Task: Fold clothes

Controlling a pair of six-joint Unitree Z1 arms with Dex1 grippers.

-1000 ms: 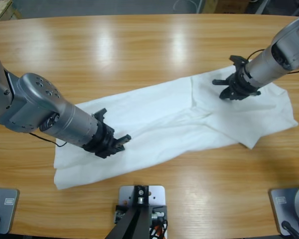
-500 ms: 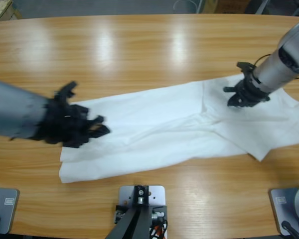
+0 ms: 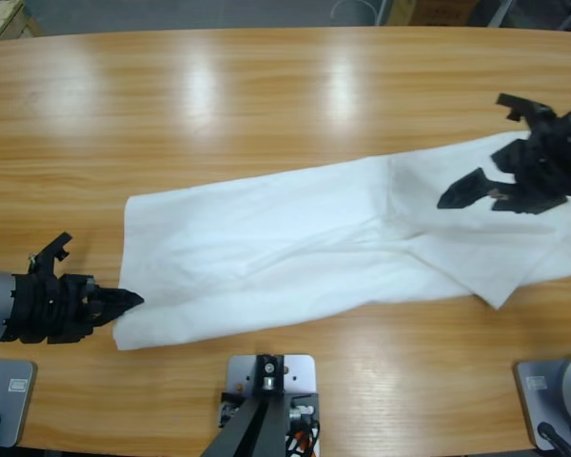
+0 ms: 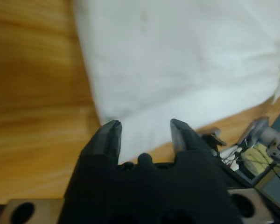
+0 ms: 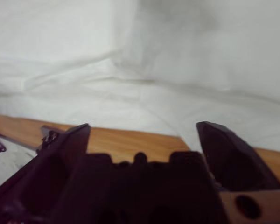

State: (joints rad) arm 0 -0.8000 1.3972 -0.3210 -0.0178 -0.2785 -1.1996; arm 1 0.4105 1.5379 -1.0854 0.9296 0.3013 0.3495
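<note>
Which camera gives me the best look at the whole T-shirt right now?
The high view: it shows the T-shirt whole, lying long across the table, with just part of the right end's edge hidden by the right hand. The left wrist view shows only one end's edge; the right wrist view shows only a creased stretch.

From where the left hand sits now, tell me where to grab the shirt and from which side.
Grab the near-left corner of the shirt, right in front of the left hand. There the cloth ends in a free point lying flat on the table, with bare wood beside it. Come in low from the table's left end, one jaw sliding under the edge. Both jaws stand open, likely wide enough for the hem.
</note>
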